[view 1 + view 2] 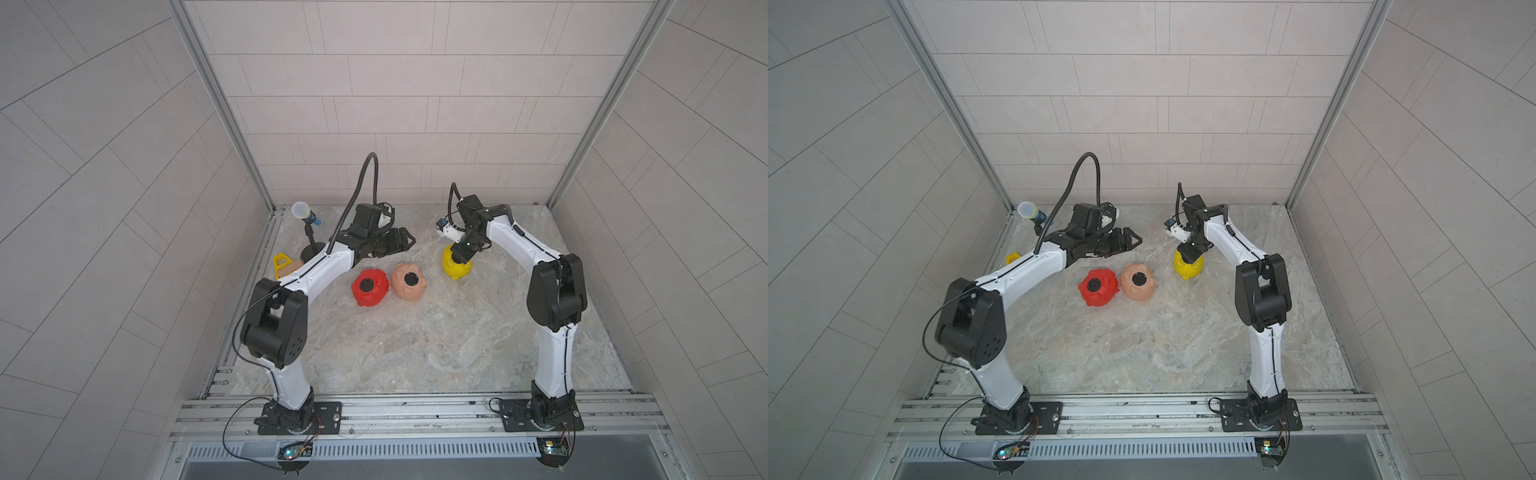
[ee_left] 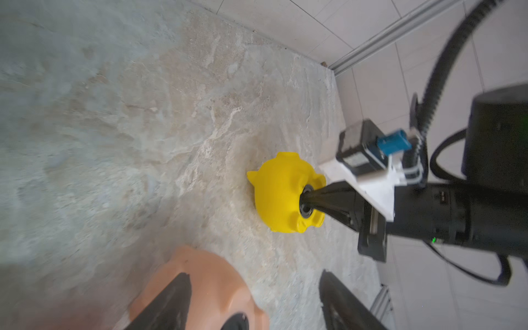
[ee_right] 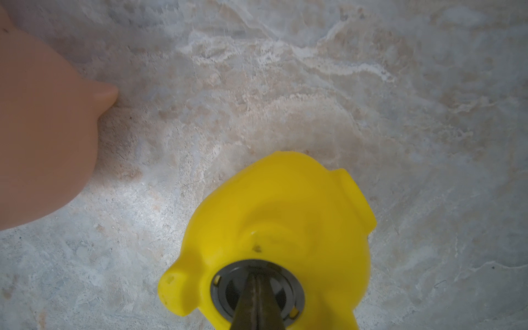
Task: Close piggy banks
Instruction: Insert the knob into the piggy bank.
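**A:** Nearest, left of centre, the red pig [image 1: 370, 293] and the peach pig [image 1: 409, 286] lie side by side on the table [image 1: 415, 353]. Why are they upside down?

**B:** So the belly holes face up. Each shows a black plug [image 1: 367, 285] seated, so I'd judge both closed.

**A:** And the yellow pig [image 1: 456, 269], a little farther and to the right?

**B:** Belly-up too. The right gripper [image 3: 258, 285] comes straight down on it. Its fingers are pressed together into one point, tip on the round stopper [image 3: 225, 291]. It's probably pushing or twisting it home; it pinches nothing I can see.

**A:** The left gripper [image 1: 410, 240]?

**B:** Farther back, just beyond the peach pig, fingers spread and empty, seemingly keeping clear. At the far left stands a microphone [image 1: 301, 210].
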